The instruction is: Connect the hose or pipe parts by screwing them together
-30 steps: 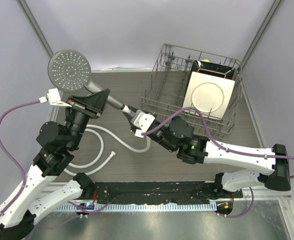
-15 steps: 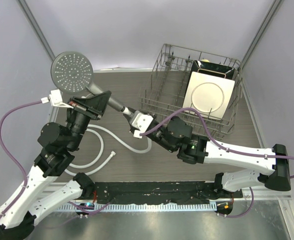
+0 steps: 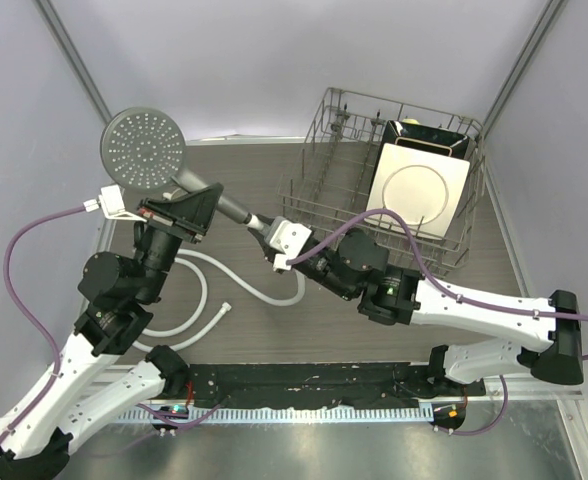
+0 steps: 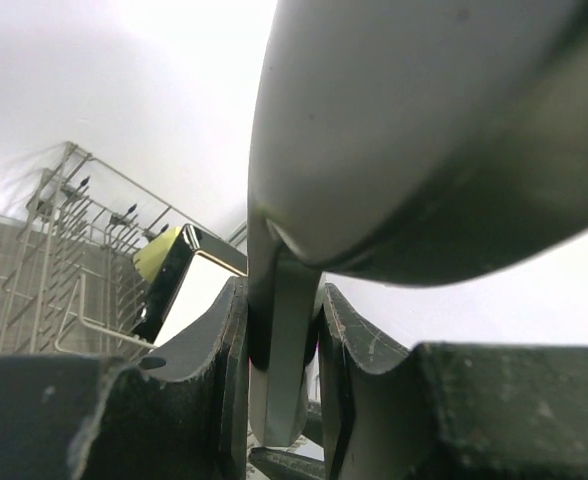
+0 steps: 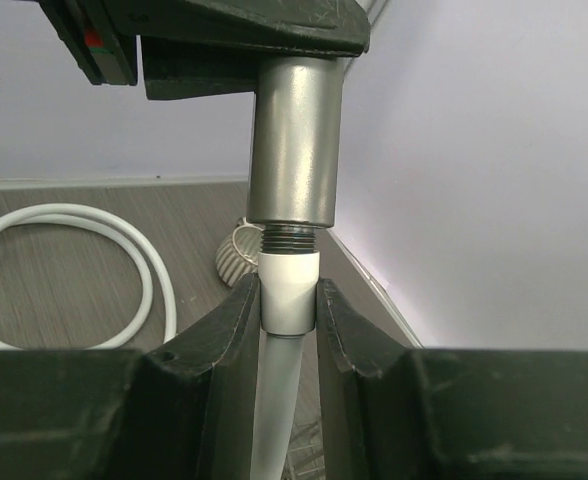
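The grey shower head (image 3: 144,150) is held up off the table, its perforated face toward the top camera. My left gripper (image 3: 190,208) is shut on its handle (image 4: 282,345). The handle's lower end (image 5: 294,140) shows dark threads (image 5: 291,238). Directly beneath them sits the white hose's end nut (image 5: 290,290), touching the threads, and my right gripper (image 5: 289,292) is shut on that nut. In the top view the right gripper (image 3: 261,226) meets the handle's tip. The white hose (image 3: 202,292) loops on the table below, its free end (image 3: 226,308) lying loose.
A wire dish rack (image 3: 314,190) holding a square white plate (image 3: 419,190) stands at the back right. A small ribbed cup (image 5: 236,262) sits on the table at the back left. Purple cables (image 3: 14,260) trail from both wrists.
The shower head and my left gripper have shifted slightly right and nearer. My right wrist has moved a little with them, staying on the nut.
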`<state>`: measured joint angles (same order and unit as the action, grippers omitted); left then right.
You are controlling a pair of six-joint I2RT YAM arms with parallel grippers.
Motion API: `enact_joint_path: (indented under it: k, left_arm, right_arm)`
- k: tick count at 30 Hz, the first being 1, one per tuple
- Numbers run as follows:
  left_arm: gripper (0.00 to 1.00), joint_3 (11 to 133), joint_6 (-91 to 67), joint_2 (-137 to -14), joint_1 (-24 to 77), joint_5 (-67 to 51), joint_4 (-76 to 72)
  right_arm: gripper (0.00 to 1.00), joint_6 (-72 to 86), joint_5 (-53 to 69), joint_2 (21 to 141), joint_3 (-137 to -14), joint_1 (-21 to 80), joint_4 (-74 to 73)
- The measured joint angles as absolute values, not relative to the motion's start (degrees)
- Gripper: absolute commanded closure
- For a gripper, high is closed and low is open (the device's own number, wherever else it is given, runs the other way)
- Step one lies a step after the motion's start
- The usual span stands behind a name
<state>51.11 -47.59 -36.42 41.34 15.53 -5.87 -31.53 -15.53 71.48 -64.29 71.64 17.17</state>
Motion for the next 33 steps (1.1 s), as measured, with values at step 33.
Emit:
enact_joint_path:
  k: [33]
  left_arm:
    - [1.00, 47.2, -38.0, -41.6, 39.6, -6.2, -25.0]
  right_arm:
    - [0.99, 0.9, 26.3, 67.2, -64.0, 50.7, 11.8]
